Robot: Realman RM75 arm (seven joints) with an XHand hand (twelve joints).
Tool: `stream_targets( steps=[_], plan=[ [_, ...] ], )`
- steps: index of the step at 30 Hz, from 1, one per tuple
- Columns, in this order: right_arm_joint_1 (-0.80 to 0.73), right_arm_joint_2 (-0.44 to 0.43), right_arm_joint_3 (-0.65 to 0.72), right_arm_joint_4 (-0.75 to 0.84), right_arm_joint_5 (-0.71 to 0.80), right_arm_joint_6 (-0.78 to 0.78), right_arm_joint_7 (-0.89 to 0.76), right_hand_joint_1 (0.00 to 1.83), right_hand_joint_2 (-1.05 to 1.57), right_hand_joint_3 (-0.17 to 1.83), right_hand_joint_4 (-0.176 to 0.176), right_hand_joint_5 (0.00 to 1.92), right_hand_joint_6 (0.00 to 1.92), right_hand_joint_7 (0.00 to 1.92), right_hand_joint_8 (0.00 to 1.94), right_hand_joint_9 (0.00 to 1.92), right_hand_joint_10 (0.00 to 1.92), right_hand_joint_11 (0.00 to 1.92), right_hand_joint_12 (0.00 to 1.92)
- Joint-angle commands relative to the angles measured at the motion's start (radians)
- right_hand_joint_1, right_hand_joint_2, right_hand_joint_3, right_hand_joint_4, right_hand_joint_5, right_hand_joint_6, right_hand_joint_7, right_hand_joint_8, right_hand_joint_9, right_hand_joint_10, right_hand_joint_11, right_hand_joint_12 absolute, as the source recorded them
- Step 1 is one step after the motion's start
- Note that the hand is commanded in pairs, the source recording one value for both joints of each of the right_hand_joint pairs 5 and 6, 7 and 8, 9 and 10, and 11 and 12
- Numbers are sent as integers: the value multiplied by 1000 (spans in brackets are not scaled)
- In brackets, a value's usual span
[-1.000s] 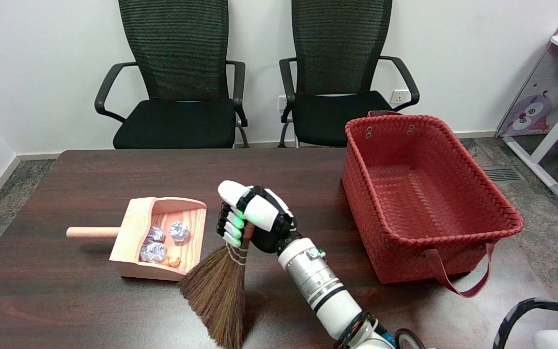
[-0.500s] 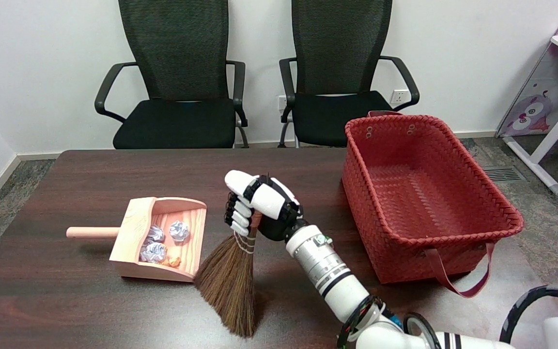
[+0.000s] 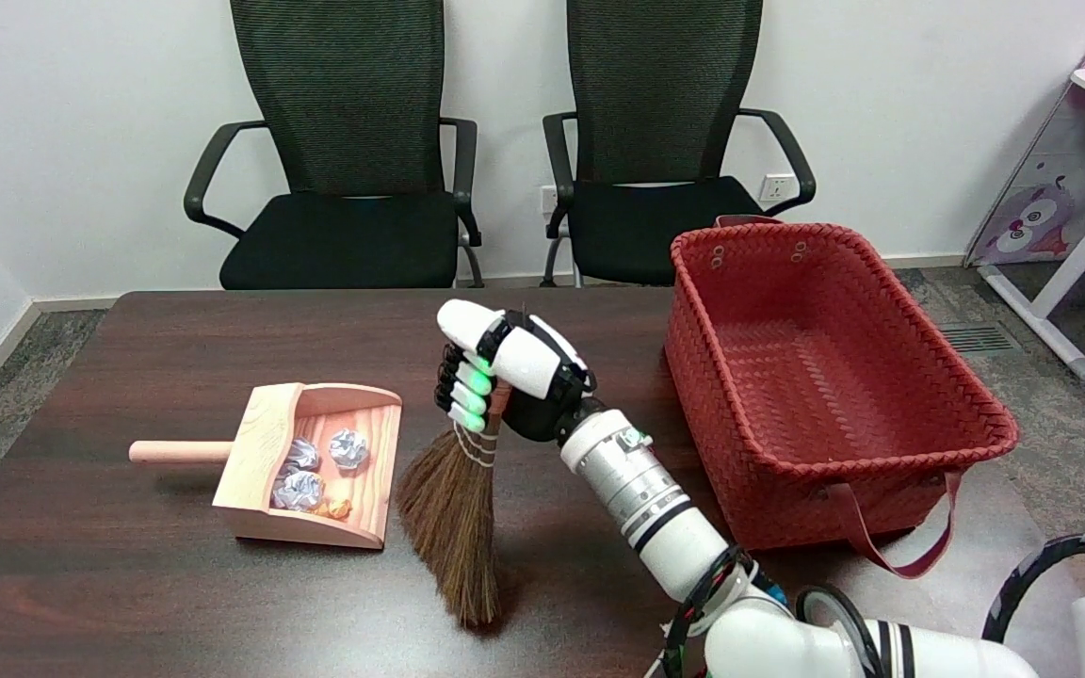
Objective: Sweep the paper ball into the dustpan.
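Note:
A light wooden dustpan (image 3: 265, 443) lies on the dark table at the left, its open mouth facing right and its round handle pointing left. Inside it sit several crumpled paper balls (image 3: 348, 448), silvery-white ones and a small orange one. My right hand (image 3: 500, 377) grips the handle of a small brown straw broom (image 3: 453, 518). The broom hangs bristles down just right of the dustpan's mouth, apart from it. Whether the bristle tips touch the table I cannot tell.
A large red woven basket (image 3: 929, 443) with strap handles stands on the table's right side, close to my forearm. Two black office chairs stand behind the table's far edge. A pink-and-white shelf shows at the far right.
My right hand has lifted the broom up and to the right, away from the dustpan's mouth. The bristles no longer overlap the pan's front edge. The dustpan and paper balls have stayed put.

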Motion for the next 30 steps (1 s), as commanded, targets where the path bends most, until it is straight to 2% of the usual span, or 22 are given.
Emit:
stream_targets(
  steps=[1,7,13,17,21,26,30],
  plan=[
    [23,35,23,-117,-23,-19,-7,1052,1571,1780,9,1920,1920,1920,1920,1920,1920,1920,1920],
    [55,56,36,-135,-40,-20,-8,1061,1571,1739,8,1920,1920,1920,1920,1920,1920,1920,1920],
    [37,145,87,-203,-53,-13,-71,1069,1571,1726,6,1920,1920,1920,1920,1920,1920,1920,1920],
    [-33,191,148,-282,-5,-3,-223,1069,1571,1777,5,1920,1920,1920,1920,1920,1920,1920,1920],
    [-102,187,191,-342,52,19,-401,1068,1571,1827,5,1920,1920,1920,1920,1920,1920,1920,1920],
    [-102,181,146,-427,219,76,-769,1063,1571,1833,5,1920,1920,1920,1920,1920,1920,1920,1920],
    [-81,183,134,-487,305,128,-949,1063,1571,1833,5,1920,1920,1920,1920,1920,1920,1920,1920]
  ],
)
